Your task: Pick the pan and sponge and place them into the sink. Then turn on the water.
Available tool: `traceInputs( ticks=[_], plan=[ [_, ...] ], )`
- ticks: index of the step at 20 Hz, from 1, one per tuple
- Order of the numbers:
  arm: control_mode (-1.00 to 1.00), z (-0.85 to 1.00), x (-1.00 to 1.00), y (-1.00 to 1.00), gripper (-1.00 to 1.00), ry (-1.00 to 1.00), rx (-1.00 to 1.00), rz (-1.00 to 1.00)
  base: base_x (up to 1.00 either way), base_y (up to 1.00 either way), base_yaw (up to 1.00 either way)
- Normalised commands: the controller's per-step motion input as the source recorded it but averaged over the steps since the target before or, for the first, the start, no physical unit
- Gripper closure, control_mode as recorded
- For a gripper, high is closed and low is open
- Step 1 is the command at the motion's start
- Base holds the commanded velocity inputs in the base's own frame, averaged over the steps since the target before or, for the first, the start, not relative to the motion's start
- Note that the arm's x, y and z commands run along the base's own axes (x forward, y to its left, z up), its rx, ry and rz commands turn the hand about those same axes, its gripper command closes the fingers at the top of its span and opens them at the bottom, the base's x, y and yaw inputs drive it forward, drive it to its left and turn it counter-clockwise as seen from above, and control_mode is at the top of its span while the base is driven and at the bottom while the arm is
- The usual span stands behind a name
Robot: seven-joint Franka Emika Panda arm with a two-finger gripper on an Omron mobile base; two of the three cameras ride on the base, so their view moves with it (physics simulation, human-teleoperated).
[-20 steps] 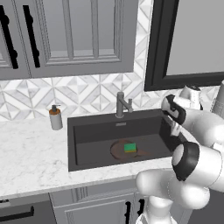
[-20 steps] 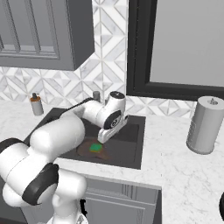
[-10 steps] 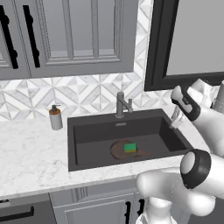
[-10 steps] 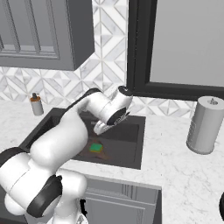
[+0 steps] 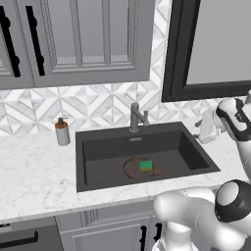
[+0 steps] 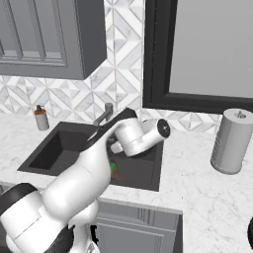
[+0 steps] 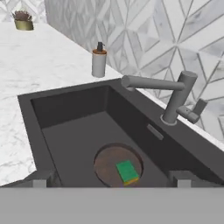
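The pan (image 7: 118, 164) lies flat on the floor of the sink (image 7: 70, 131), and the sponge (image 7: 127, 171) sits on top of the pan. So both things are already in the sink. What is left is the water: no blue stream comes from the faucet (image 7: 162, 92), so it is not on yet.

The gripper (image 5: 206, 131) is up over the counter at the right side of the sink. Its fingers are wide apart and hold nothing. In the hand view, the pan and sponge are just ahead of the fingers and between them. The faucet is farther ahead and off to one side.

The sponge's long side runs slantwise, away from the fingers and roughly along the faucet wall. The faucet spout points out over the sink. The pan's handle looks to point toward the right side of the sink, but it is dark and hard to see.
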Motion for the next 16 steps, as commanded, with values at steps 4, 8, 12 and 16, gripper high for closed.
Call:
traceInputs(
  ticks=[4, 8, 12, 16],
  plan=[
    [-1.00, 0.00, 0.00, 0.21, -1.00, -0.16, 0.23, 0.00, 0.00, 0.00, 0.00],
    [-1.00, 0.06, 0.19, -0.05, -1.00, -0.05, 0.32, 0.02, 0.00, 0.00, 0.00],
    [-1.00, 0.07, 0.19, -0.13, -1.00, -0.01, 0.28, 0.05, 0.00, 0.00, 0.00],
    [-1.00, 0.07, 0.17, 0.02, -1.00, -0.02, 0.14, 0.01, 0.00, 0.00, 0.00]
  ],
)
